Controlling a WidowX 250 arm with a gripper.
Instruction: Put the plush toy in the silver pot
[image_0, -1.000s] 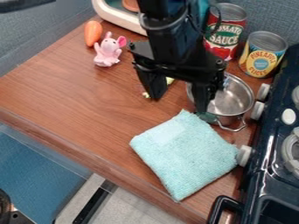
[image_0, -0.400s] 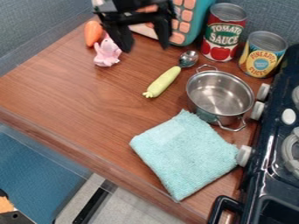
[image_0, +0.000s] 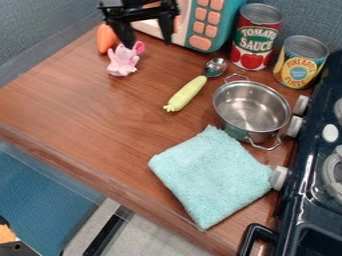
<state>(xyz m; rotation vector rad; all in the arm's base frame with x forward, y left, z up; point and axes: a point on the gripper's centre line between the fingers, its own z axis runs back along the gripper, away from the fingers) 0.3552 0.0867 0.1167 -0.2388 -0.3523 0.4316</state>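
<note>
The pink plush toy (image_0: 123, 62) sits on the counter, outside the silver pot (image_0: 252, 111). The gripper (image_0: 148, 41), spread wide and empty, hangs near it; grasping, carrying and placing remain.

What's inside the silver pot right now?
Only bare metal shows inside the silver pot; the foot of its near inner wall is hidden behind the near rim.
</note>
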